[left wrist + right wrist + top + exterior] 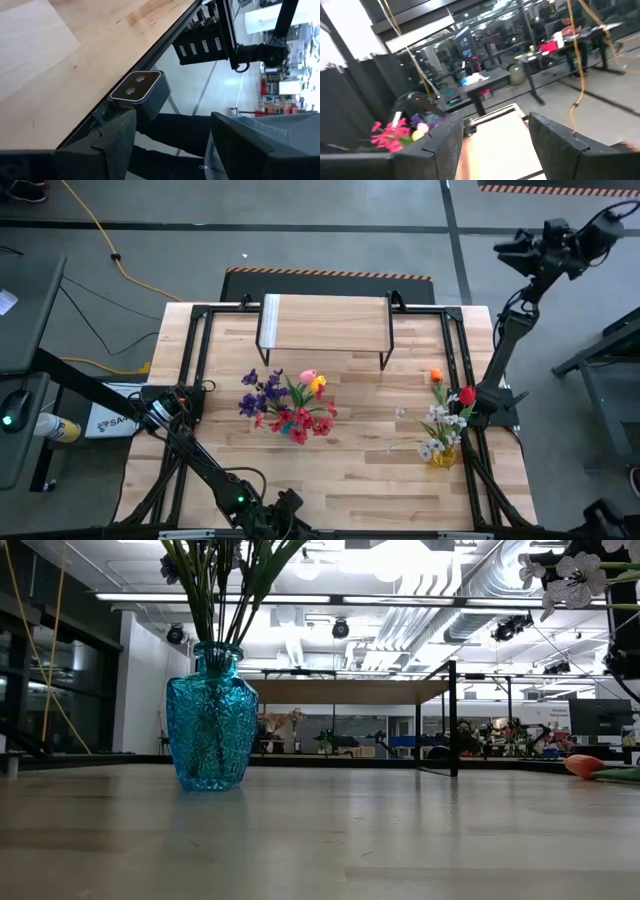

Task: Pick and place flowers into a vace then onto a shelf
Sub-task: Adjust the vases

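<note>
Vase (211,720): blue glass, upright on the table (340,480), flowers (285,405) in it, in front of the shelf (325,323).
Left gripper (170,145): fingers spread, empty, at the table's near edge.
Right gripper (492,145): fingers spread, empty, raised beyond the table's far right corner.

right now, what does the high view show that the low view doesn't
Only the high view: the purple, red, pink and yellow blooms of the central flower bunch, the shelf's white end strip and the dark left arm by the table's left edge.
Only the low view: the full height of the turquoise cut-glass vase holding green stems, and the room behind.
Both: the light-wood shelf on black legs, and probably the same orange bloom lying on the tabletop.
</note>
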Motion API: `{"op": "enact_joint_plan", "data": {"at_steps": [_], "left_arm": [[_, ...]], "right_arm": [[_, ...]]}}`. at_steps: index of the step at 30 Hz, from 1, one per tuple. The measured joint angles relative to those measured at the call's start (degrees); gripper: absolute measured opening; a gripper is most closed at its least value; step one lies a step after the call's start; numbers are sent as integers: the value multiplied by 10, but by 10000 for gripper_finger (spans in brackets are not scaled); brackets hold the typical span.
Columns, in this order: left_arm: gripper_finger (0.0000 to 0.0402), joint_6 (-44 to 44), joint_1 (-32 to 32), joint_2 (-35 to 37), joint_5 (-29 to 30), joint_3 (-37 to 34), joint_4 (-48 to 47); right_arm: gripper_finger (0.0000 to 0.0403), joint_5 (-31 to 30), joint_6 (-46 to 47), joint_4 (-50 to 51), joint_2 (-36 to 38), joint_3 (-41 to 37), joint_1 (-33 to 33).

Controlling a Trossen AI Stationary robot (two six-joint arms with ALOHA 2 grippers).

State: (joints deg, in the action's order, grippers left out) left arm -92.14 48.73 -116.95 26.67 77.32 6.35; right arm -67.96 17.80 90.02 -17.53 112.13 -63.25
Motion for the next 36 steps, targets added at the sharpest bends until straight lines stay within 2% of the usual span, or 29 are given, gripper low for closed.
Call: {"op": "enact_joint_plan", "data": {"at_steps": [9,14,21,28,36], "left_arm": [[287,-66,0,0,19,0,0],[287,-86,0,0,41,0,-1],[287,-87,0,0,51,0,-5],[287,-59,0,0,49,0,-5],[287,-37,0,0,11,0,-5]], "right_arm": [[216,132,86,0,23,-106,52],[216,247,134,0,24,-180,79],[216,355,170,1,22,-313,89],[216,445,277,0,22,-405,89],[216,540,384,0,22,-539,89]]}}
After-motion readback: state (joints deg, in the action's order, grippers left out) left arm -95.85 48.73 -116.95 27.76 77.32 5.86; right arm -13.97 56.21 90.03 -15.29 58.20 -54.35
